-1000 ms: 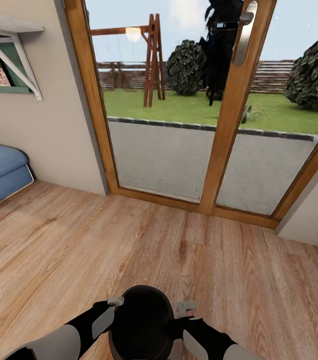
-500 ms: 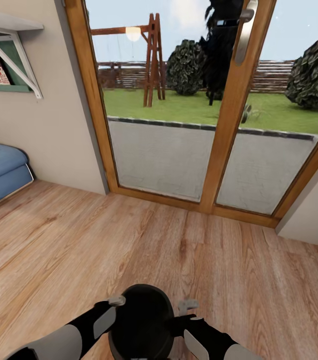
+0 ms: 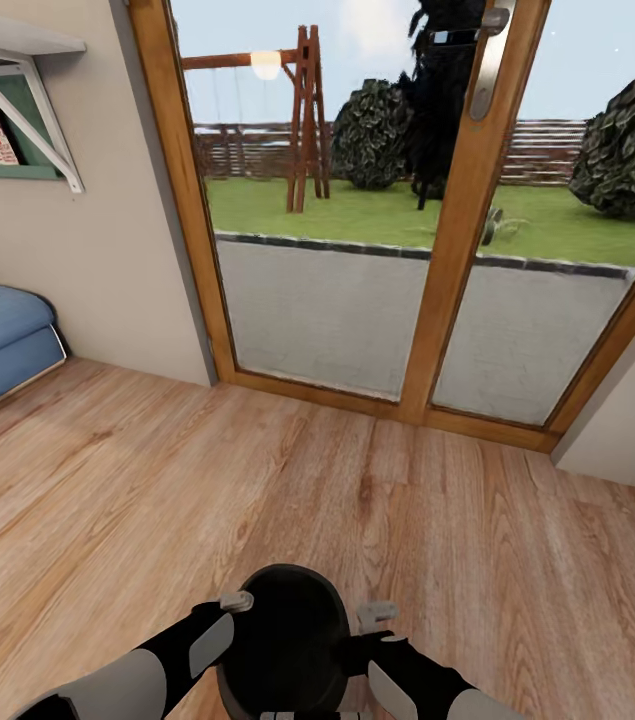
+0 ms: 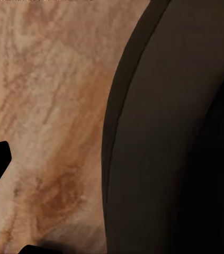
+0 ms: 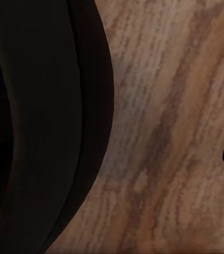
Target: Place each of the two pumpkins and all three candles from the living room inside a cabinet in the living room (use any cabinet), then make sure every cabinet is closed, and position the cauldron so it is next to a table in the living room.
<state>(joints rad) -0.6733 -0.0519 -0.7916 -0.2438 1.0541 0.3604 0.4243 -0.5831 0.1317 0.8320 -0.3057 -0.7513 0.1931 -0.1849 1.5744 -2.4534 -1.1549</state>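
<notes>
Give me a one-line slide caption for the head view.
Both arms flank the black cauldron above wood floor, facing glass patio doors.

Even, bright daylight comes through the glass doors (image 3: 407, 250) onto the floor (image 3: 257, 480), which shows no hard shadows and no glare. The head view is sharp in the middle, while lines lean and stretch toward its edges, as at the shelf (image 3: 17, 110). The pot (image 3: 292, 640) is matte black with almost no shading inside. Both wrist views are soft: the wood grain is smeared, the pot (image 4: 180, 132) a flat dark mass.
</notes>
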